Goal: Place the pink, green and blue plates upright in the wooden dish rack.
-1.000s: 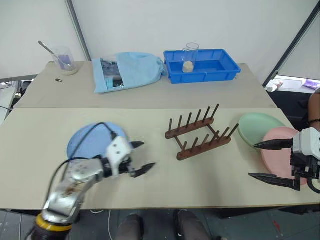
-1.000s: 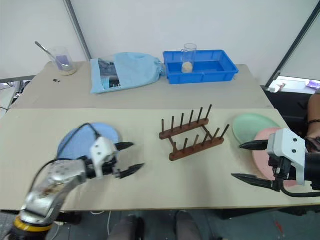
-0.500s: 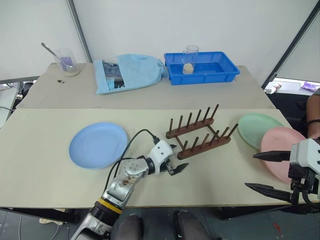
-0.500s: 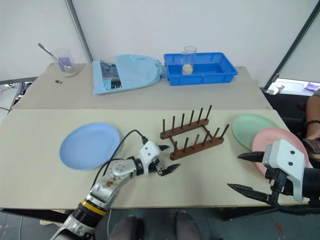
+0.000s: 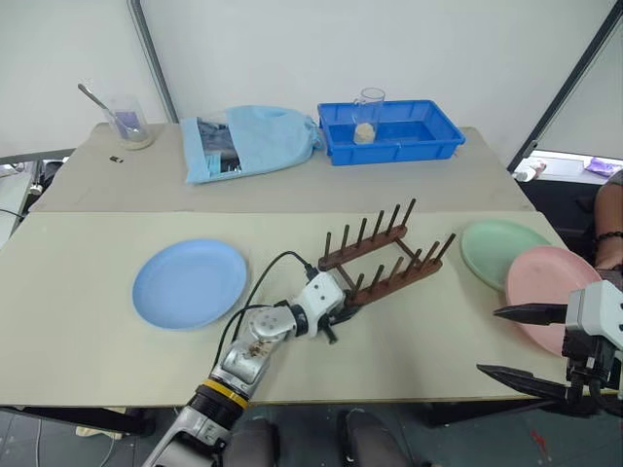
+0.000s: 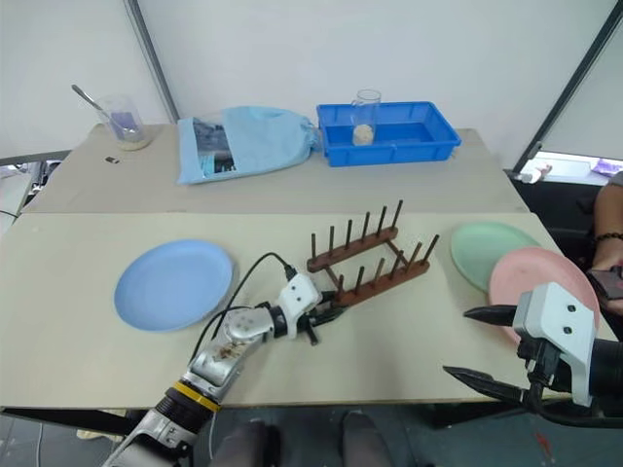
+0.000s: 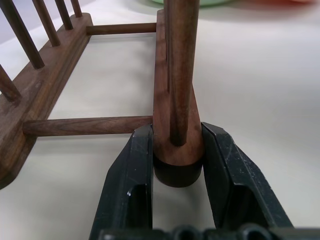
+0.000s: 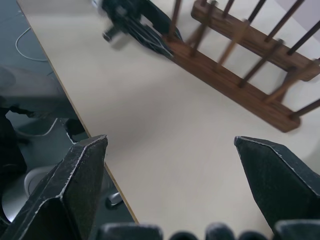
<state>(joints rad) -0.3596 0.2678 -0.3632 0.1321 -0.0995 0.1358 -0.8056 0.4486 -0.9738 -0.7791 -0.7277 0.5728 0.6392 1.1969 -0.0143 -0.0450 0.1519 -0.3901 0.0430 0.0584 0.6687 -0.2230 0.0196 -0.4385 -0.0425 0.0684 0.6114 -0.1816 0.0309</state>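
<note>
**Still no plate in the rack**

So we find the small dark brown wooden dish rack [image 5: 382, 260] with every peg bare. Our left gripper [image 7: 177, 167] is clamped on the near bar's end, apparently to reposition it. The light blue round plastic plate [image 5: 190, 282] lies flat well left of the rack; the mint green plate [image 5: 496, 250] and pale pink plate [image 5: 551, 292] lie flat to its right, overlapping. Our right gripper [image 5: 531, 342] hangs wide open and empty, right of the rack. All three placements remain.
</note>
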